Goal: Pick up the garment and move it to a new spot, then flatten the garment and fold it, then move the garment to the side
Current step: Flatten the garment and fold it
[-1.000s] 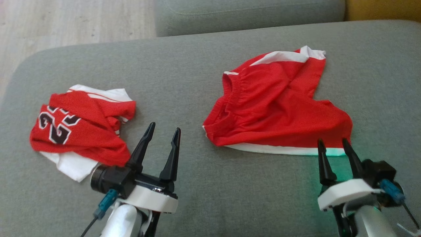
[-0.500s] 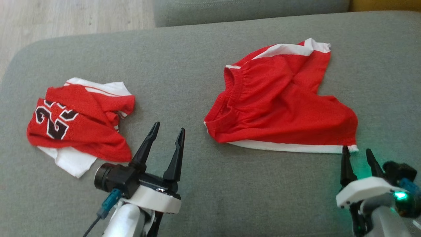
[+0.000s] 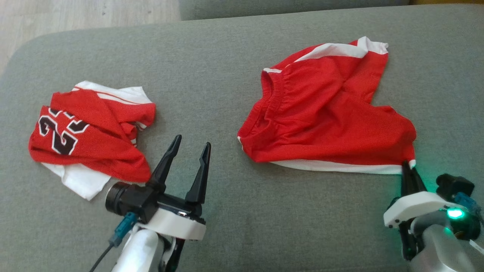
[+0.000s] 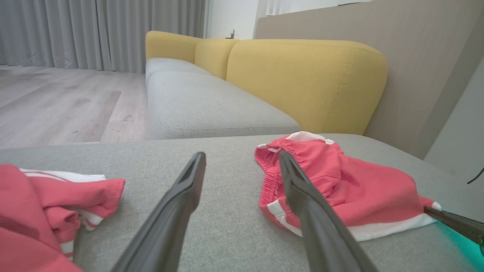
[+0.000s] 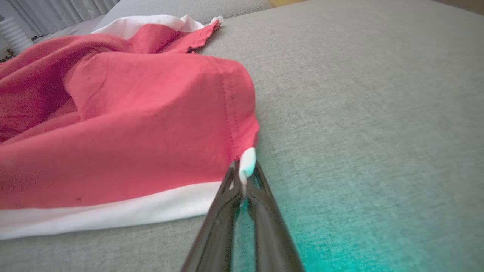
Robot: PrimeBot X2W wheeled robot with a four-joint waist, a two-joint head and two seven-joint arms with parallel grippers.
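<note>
At your far left, pale wooden floor [image 3: 75, 15] shows past the rounded corner of the grey sofa cushion [image 3: 227, 75]. On the left part of that cushion lies a crumpled red and white jersey [image 3: 90, 139] with black numerals outlined in white, and a white flap sticks out at its near side. Just right of it is your left tool [image 3: 193, 140], low over the cushion. Its 2 dark fingers are spread apart with nothing between them, the tips point toward the far edge, and the wrist is close beside the jersey's near right fold. Right of centre you have the red shorts [image 3: 325, 117], well apart from the jersey and lying loose and wrinkled on the cushion. The gathered waistband faces left, 1 leg reaches toward the far right, and a white hem [image 3: 332, 166] runs along the near edge. At the right end of that hem sits your right tool [image 3: 408, 166], its 2 fingers pinched together on the corner. In the right wrist view, a small white tip of fabric pokes out between the fingertips. A green light [image 3: 455, 213] glows on that wrist and tints the cushion beside it.
</note>
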